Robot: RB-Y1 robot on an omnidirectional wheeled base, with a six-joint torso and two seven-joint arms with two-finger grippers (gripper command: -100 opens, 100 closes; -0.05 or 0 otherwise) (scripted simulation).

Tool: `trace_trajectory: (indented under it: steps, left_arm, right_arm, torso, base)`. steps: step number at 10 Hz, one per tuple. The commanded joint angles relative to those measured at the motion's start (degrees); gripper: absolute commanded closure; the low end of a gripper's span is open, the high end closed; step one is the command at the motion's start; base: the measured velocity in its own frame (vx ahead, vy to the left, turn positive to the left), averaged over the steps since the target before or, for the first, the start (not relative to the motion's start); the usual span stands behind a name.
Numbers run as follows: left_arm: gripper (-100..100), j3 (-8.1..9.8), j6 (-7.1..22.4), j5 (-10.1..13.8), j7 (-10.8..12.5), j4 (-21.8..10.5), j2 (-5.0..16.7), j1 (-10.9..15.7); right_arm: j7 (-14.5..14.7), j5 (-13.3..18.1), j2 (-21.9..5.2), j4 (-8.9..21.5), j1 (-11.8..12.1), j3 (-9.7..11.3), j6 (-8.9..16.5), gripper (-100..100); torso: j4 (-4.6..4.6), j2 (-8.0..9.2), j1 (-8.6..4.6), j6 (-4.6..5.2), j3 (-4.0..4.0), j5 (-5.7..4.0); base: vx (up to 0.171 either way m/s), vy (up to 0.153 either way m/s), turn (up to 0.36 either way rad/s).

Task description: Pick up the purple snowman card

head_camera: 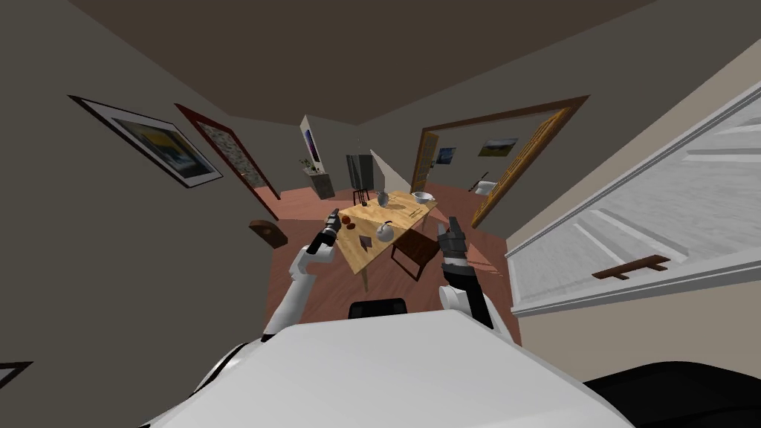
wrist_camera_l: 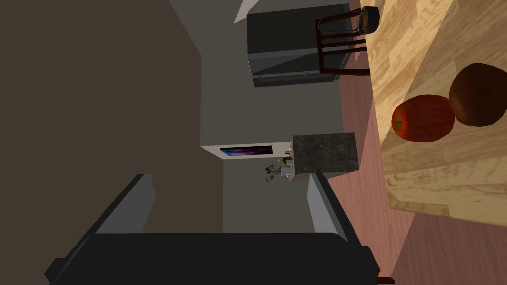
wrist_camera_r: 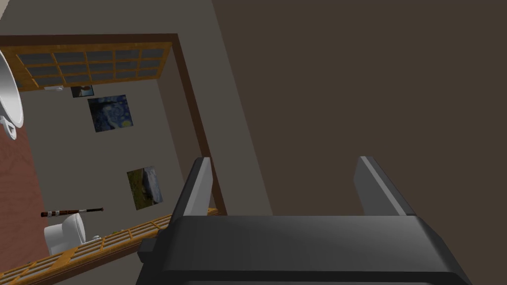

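Bowl (head_camera: 423,197): far end of worktop (head_camera: 355,253); contents unclear.
Card (head_camera: 365,241): worktop's near end.
Left pincer (wrist_camera_l: 227,177): wide, empty.
Right pincer (wrist_camera_r: 284,159): wide, empty.

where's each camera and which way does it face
Head view: on my head, steeply down and forward at the wooden table; left gripper and right gripper show.
Left wrist view: left hand, beside the table, facing a red apple and dark cabinet; open fingers show.
Right wrist view: right hand, facing a framed doorway; open fingers show.
Head and left wrist views share table and apple.
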State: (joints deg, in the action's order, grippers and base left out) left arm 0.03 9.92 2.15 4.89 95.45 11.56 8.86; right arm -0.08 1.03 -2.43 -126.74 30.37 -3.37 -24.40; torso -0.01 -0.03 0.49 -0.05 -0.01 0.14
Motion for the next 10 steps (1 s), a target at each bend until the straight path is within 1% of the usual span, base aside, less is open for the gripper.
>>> trace_trajectory:
  steps: [1, 2, 3, 4, 5, 6, 7, 8, 9, 10]
  left_arm:
    - [-100, -0.15, 2.9, 0.4, 0.5, -2.9, -0.3, 2.9]
    - [-100, -0.15, 3.5, 0.4, 0.5, -4.7, -0.3, 3.7]
    - [-100, -0.28, 5.5, 1.0, 1.1, -6.6, -0.2, 6.0]
    - [-100, -0.28, 6.2, 1.0, 1.1, -8.4, -0.2, 6.8]
    - [-100, -0.45, 8.7, 1.6, 1.6, -9.7, -0.1, 9.0]
    - [-100, -0.45, 8.9, 1.6, 1.6, -11.7, -0.1, 9.8]
    - [-100, -0.63, 11.0, 2.3, 2.1, -13.6, 0.0, 12.0]
    - [-100, -0.63, 11.5, 2.3, 2.1, -15.3, 0.0, 12.9]
    - [-100, -0.63, 11.5, 2.3, 2.1, -16.1, 0.0, 12.9]
    - [-100, -0.85, 14.0, 3.0, 2.6, -18.3, 0.0, 15.4]
  right_arm:
    - [0.0, 0.0, 0.0, 0.0, 0.0, 0.0, 0.0, 0]
    - [0.0, 0.0, 0.0, 0.0, 0.0, 0.0, 0.0, 0]
    - [0.0, 0.0, 0.0, 0.0, 0.0, 0.0, 0.0, 0]
    - [0.0, 0.0, 0.0, 0.0, 0.0, 0.0, 0.0, 0]
    - [0.0, 0.0, 0.0, 0.0, 0.0, 0.0, 0.0, 0]
    - [0.0, 0.0, 0.0, 0.0, 0.0, 0.0, 0.0, 0]
    - [0.0, 0.0, 0.0, 0.0, 0.0, 0.0, 0.0, 0]
    - [0.0, 0.0, 0.0, 0.0, 0.0, 0.0, 0.0, 0]
    - [0.0, 0.0, 0.0, 0.0, 0.0, 0.0, 0.0, 0]
    - [0.0, 0.0, 0.0, 0.0, 0.0, 0.0, 0.0, 0]
  torso:
    - [0.0, 0.0, 0.0, 0.0, 0.0, 0.0]
    - [-0.01, -0.07, 0.06, 0.05, -0.03, 0.0]
    - [-0.02, -0.07, 0.0, 0.0, -0.04, 0.0]
    - [-0.01, -0.06, 0.02, 0.04, -0.04, -0.01]
    - [-0.01, -0.03, -0.07, 0.0, -0.02, -0.01]
    - [0.0, -0.01, -0.03, 0.04, 0.0, -0.02]
    - [-0.01, -0.05, -0.05, 0.0, -0.03, -0.01]
    - [-0.01, -0.09, -0.01, 0.02, -0.05, -0.01]
    - [-0.02, -0.1, -0.07, -0.01, -0.06, -0.01]
    - [-0.03, -0.13, -0.26, -0.02, -0.07, -0.05]
  base:
    - [-0.015, 0.148, -0.179]
    - [-0.021, 0.13, -0.082]
    - [-0.029, 0.137, -0.143]
    - [-0.037, 0.107, -0.095]
    - [-0.047, 0.125, -0.151]
    - [-0.028, 0.119, -0.119]
    - [-0.018, 0.131, -0.166]
    - [-0.022, 0.113, -0.097]
    - [-0.012, 0.048, 0.007]
    - [-0.015, 0.084, -0.162]
